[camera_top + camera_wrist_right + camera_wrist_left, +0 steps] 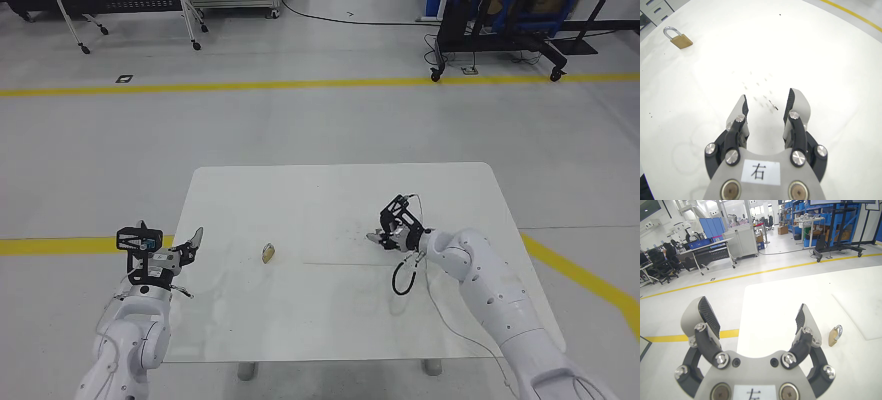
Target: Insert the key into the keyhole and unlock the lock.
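R pincer [767,93] gaping, key [773,104] btwn fingers [798,102] — lock [681,42] well apart.

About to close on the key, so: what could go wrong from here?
1. The thin key lies on the table under the open right gripper; the fingers may slide over it or flick it away.
2. The padlock lies loose, unheld by the open left gripper; it could skid during insertion.

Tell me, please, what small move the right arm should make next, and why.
Probably ease the right gripper down and close it on the key: it stands open, the key lies on the white table between its fingers, not yet gripped, and the brass padlock lies well apart.
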### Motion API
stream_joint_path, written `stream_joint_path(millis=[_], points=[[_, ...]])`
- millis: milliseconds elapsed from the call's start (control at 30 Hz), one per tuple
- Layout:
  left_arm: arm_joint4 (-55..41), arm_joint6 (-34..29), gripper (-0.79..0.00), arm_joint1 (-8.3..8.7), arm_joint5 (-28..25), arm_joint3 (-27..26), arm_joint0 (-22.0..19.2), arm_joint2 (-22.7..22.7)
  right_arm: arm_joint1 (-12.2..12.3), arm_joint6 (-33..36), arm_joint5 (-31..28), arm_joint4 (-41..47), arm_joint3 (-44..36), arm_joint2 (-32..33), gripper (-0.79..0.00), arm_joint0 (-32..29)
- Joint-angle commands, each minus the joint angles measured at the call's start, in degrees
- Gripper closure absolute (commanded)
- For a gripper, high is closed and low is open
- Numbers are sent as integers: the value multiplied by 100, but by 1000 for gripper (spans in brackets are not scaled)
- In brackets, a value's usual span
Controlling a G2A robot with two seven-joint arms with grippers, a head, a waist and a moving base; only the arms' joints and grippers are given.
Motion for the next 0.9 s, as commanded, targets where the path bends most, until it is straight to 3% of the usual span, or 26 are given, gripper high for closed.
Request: stream_joint_path(millis=[0,100,133,467,500,533,567,667,767,867], points=[[0,0,-785,0,0,0,0,0,3,-21,-7,4,4,-3,-372,15],[0,0,-785,0,0,0,0,0,15,-80,-35,-22,-34,-1,-206,2],[0,0,-785,0,0,0,0,0,21,-99,-67,-16,-43,7,-22,-11],[0,0,-785,0,0,0,0,0,107,-61,-54,-214,-356,112,0,-173],[0,0,-785,0,0,0,0,0,116,-67,-34,-226,-396,131,-34,-198],[0,0,-785,0,0,0,0,0,126,-66,-24,-242,-431,149,-296,-218],[0,0,-785,0,0,0,0,0,134,-69,-34,-247,-464,163,-372,-235],[0,0,-785,0,0,0,0,0,160,-60,-74,-347,-534,182,-468,-267],[0,0,-785,0,0,0,0,0,182,-11,-174,-553,-564,141,-505,-234],[0,0,-785,0,0,0,0,0,194,-2,-211,-725,-533,105,-382,-152]])
